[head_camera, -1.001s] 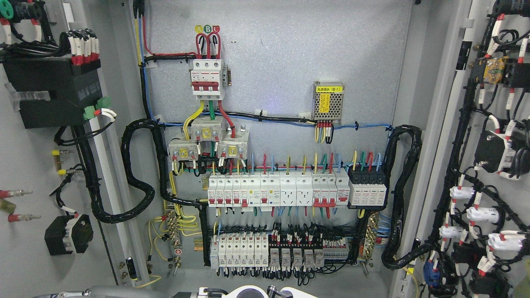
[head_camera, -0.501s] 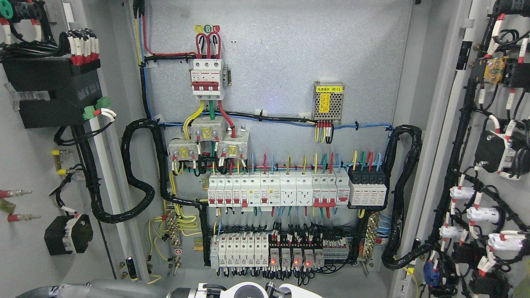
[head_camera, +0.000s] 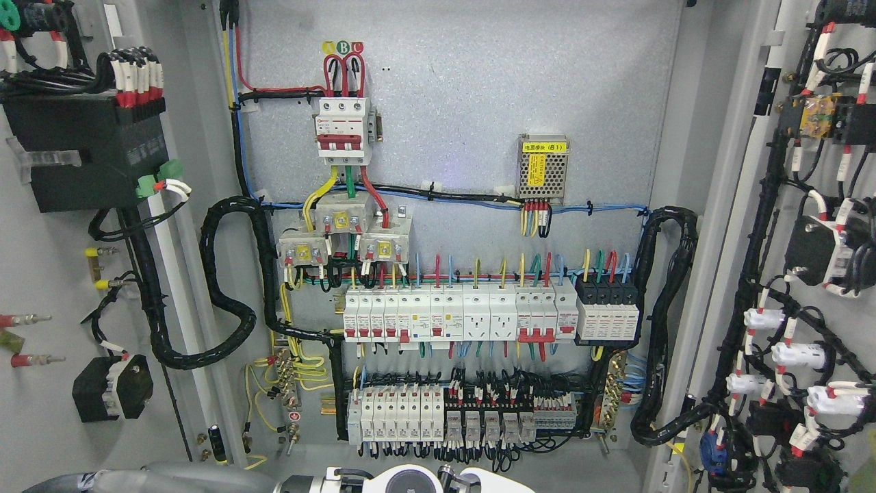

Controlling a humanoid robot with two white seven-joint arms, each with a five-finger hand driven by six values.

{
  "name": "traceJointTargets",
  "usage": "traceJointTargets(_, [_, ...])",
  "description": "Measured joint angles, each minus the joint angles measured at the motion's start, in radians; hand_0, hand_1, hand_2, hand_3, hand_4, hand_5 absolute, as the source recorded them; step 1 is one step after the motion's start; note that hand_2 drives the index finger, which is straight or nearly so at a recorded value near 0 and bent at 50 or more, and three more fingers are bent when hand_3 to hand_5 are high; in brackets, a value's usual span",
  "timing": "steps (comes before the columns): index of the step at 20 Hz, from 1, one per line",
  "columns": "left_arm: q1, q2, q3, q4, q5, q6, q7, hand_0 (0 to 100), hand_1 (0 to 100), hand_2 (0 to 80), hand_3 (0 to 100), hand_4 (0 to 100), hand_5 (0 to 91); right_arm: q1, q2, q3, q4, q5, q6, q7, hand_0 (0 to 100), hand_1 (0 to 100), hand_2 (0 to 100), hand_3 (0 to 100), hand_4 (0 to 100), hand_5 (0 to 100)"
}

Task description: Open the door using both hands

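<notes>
The electrical cabinet stands with both doors swung wide. The left door point(head_camera: 41, 438) shows its inner face at the picture's left, carrying a black box and wiring. The right door point(head_camera: 736, 205) shows its inner face at the right, with black cable bundles and white connectors. Between them lies the grey back panel point(head_camera: 465, 103). My left arm point(head_camera: 157, 479) lies along the bottom edge as a grey sleeve, ending in a white and black hand part point(head_camera: 404, 479) at bottom centre, below the cabinet. It touches neither door. My right arm is out of view.
On the back panel sit a red-and-white main breaker point(head_camera: 344, 130), a mesh power supply point(head_camera: 543, 168), a row of white breakers point(head_camera: 458, 315) and relays point(head_camera: 479, 424). Thick black cable looms point(head_camera: 229, 287) hang at both inner sides.
My left arm has come a little further into view along the bottom edge. Red lamps on the lower relays, lit half a second ago, are dark now. The doors have not moved.
</notes>
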Motion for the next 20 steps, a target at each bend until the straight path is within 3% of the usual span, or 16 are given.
traceJointTargets(5, [0.004, 0.001, 0.0, 0.005, 0.0, -0.004, 0.0, 29, 0, 2.8, 3, 3, 0.0, 0.048, 0.0, -0.03, -0.013, 0.017, 0.003, 0.007, 22, 0, 0, 0, 0, 0])
traceJointTargets(10, [0.006, 0.001, 0.0, 0.003, 0.0, -0.005, 0.0, 29, 0, 2.8, 3, 3, 0.0, 0.114, 0.0, -0.096, -0.022, 0.084, 0.003, 0.007, 22, 0, 0, 0, 0, 0])
traceJointTargets(20, [0.006, 0.005, 0.0, -0.026, 0.0, -0.005, 0.004, 29, 0, 2.8, 3, 3, 0.0, 0.326, 0.0, -0.291, -0.077, 0.3, -0.029, 0.009, 22, 0, 0, 0, 0, 0])
